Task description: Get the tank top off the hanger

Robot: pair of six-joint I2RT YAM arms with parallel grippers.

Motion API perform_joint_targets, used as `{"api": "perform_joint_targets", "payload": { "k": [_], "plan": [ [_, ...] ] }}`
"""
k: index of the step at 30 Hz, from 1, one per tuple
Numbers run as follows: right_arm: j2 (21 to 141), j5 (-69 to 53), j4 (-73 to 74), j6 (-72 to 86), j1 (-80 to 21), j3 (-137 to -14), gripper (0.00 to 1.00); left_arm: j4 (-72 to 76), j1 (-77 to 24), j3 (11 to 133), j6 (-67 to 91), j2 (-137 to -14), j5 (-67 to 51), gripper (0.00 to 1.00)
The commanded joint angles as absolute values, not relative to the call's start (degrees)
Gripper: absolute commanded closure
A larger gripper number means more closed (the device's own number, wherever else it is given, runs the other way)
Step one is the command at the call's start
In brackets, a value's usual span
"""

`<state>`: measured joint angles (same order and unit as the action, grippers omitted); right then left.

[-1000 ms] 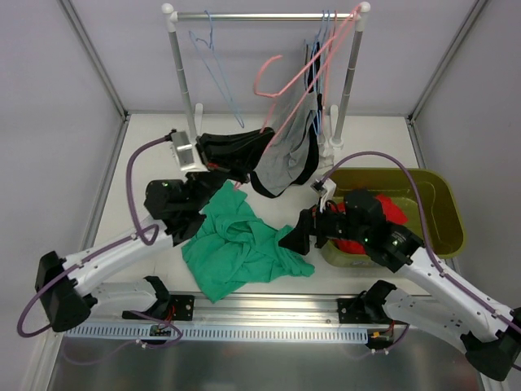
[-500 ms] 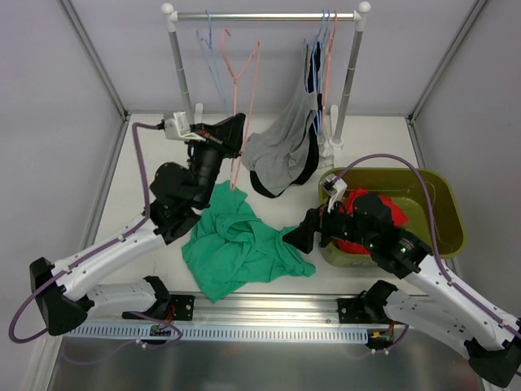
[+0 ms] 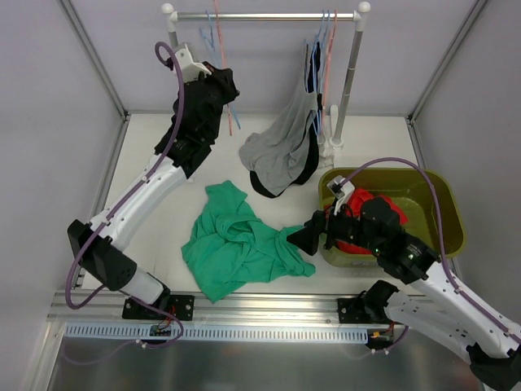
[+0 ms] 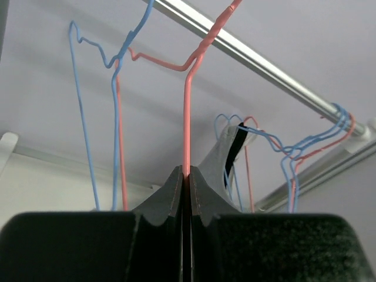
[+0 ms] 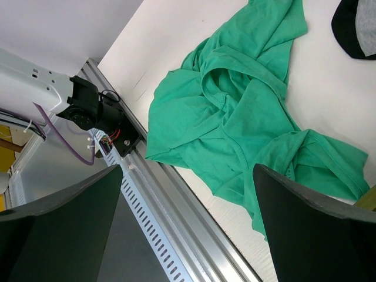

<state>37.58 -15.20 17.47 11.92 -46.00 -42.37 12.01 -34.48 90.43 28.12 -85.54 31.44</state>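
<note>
Hanger (image 4: 186,117) raised to rail (image 3: 269,15) by left gripper (image 4: 184,174).

Pink hanger (image 4: 186,117) tight in left gripper (image 4: 183,174)

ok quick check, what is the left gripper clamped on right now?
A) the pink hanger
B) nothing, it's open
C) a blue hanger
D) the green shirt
A: in the left wrist view the left gripper has its jaws shut on the straight wire of the pink hanger, which runs up toward the rail.
</note>
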Motion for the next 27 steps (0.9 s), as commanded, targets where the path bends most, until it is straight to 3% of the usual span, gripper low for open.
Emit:
{"api": "perform_joint_targets", "payload": {
  "k": [1, 7, 27],
  "plan": [
    [35.9, -14.1, 17.5, 11.1, -46.2, -42.8, 0.01, 9.1, -31.1, 96.7, 29.2, -88.3, 24.5, 1.0],
    [35.7, -14.0, 17.8, 10.9, -46.2, -42.6, 0.01, 6.1, -26.6, 102.0, 29.3, -93.8, 18.7, 1.0],
    [37.8, -13.7, 17.7, 10.4, -46.2, -42.4, 0.0, 5.2, -26.5, 94.4, 35.1, -91.7, 20.5, 1.0]
  ]
}}
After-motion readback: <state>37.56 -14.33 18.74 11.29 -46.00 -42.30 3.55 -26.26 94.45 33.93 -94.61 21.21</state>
